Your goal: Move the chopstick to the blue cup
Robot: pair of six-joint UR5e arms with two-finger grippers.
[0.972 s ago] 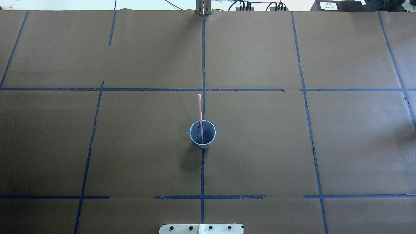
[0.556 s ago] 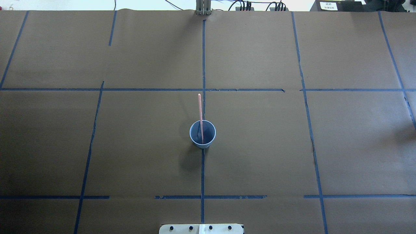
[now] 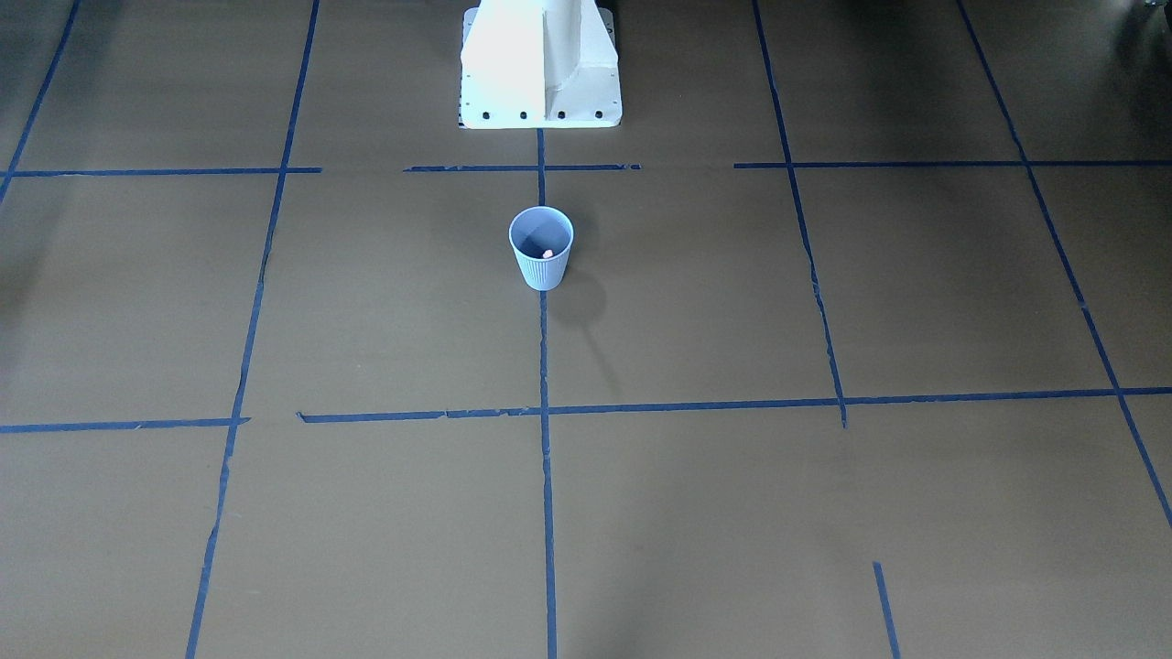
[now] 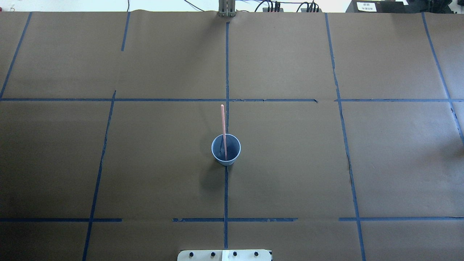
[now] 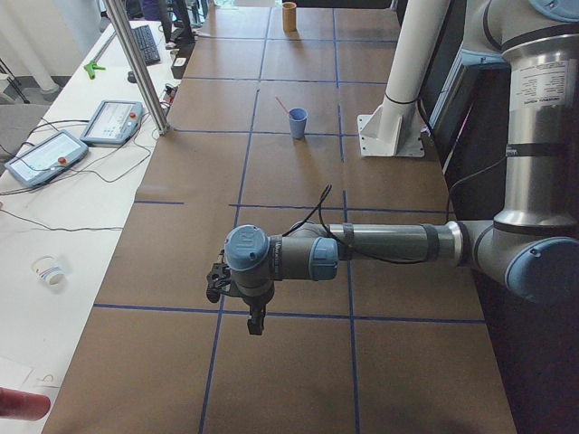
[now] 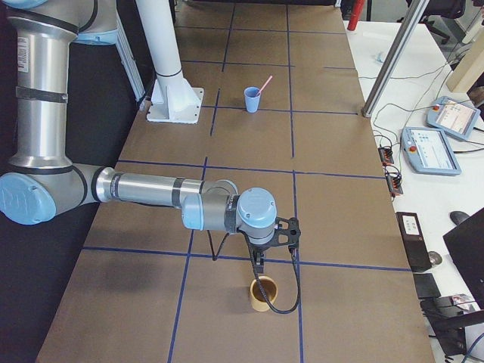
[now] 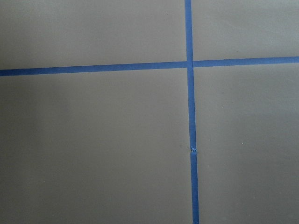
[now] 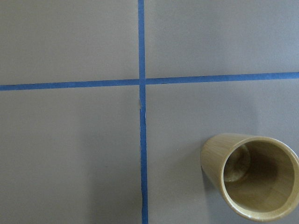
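Observation:
The blue cup (image 4: 232, 146) stands upright near the table's middle, on the centre tape line; it also shows in the front view (image 3: 541, 267) and both side views (image 5: 298, 124) (image 6: 252, 100). One pinkish chopstick (image 4: 223, 123) stands in it, leaning on the far rim; from the front only its tip (image 3: 548, 253) shows. My left gripper (image 5: 254, 318) hangs over bare table at the left end, far from the cup. My right gripper (image 6: 259, 264) hangs at the right end, just above a bamboo cup (image 6: 263, 294). Whether either gripper is open or shut cannot be told, and the wrist views show no fingers.
The bamboo cup (image 8: 252, 178) is open-topped and looks empty. Blue tape lines cross the brown paper. The robot's white base (image 3: 540, 69) stands at the near edge behind the blue cup. Teach pendants (image 6: 429, 149) and cables lie on the side table beyond the far edge.

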